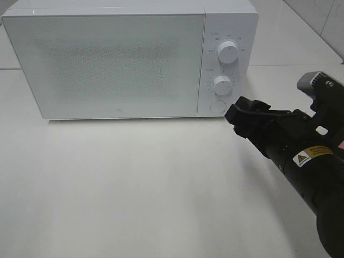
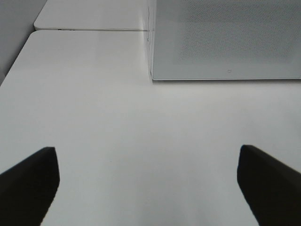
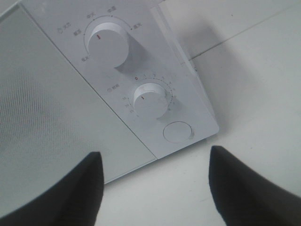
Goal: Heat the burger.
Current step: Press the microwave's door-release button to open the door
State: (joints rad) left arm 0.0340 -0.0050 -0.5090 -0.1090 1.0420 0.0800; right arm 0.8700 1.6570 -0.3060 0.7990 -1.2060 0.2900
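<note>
A white microwave (image 1: 129,59) stands at the far side of the bench (image 1: 134,188), its frosted door (image 1: 80,70) shut. On its right panel are an upper knob (image 1: 228,52), a lower knob (image 1: 222,84) and a round button (image 1: 216,106). The right arm (image 1: 301,156) reaches in from the near right. Its jaws are parted, grip nothing and sit just in front of the button; whether they touch it I cannot tell. The left jaws are spread wide over bare bench near the microwave's left corner, holding nothing. The burger cannot be seen; the door hides the inside.
</note>
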